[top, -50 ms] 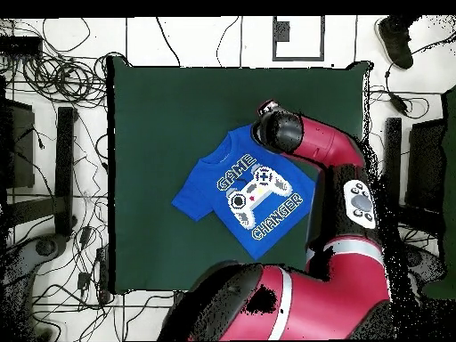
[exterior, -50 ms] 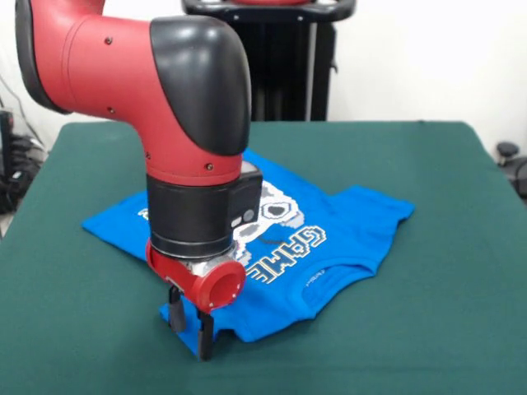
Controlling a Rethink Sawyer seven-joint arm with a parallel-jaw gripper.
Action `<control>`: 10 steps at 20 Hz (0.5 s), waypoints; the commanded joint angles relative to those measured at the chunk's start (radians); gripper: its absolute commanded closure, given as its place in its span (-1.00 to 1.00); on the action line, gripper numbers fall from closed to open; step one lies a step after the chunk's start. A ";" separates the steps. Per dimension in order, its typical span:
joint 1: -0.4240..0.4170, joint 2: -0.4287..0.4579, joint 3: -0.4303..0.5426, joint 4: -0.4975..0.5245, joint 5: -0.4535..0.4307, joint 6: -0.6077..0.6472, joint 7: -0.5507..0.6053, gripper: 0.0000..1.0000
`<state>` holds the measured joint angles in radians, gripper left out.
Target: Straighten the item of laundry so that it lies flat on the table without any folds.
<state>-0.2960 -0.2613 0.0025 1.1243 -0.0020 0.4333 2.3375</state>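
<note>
The blue T-shirt lies mostly flat on the desk; its lower-left corner is under the parted gripper, with wrinkles left.

blue game-controller t-shirt, spread askew, green table

Around my tool the green surface is bare but for the shirt, so I have open passage. Only the blue shirt lies in the middle, low and flat; my own arm overhangs it.
</note>
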 commanded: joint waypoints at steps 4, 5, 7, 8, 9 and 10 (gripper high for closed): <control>0.003 0.056 0.103 -0.083 -0.034 0.106 -0.089 -1.00; -0.001 0.065 0.106 -0.094 -0.035 0.107 -0.095 -1.00; -0.001 0.074 0.101 -0.109 -0.040 0.105 -0.098 -1.00; -0.002 0.076 0.098 -0.116 -0.041 0.110 -0.099 -1.00; -0.001 0.084 0.093 -0.130 -0.046 0.113 -0.104 -1.00; -0.005 0.086 0.096 -0.134 -0.047 0.117 -0.110 -1.00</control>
<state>-0.2986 -0.2092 0.0037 1.0360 -0.0091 0.4332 2.3375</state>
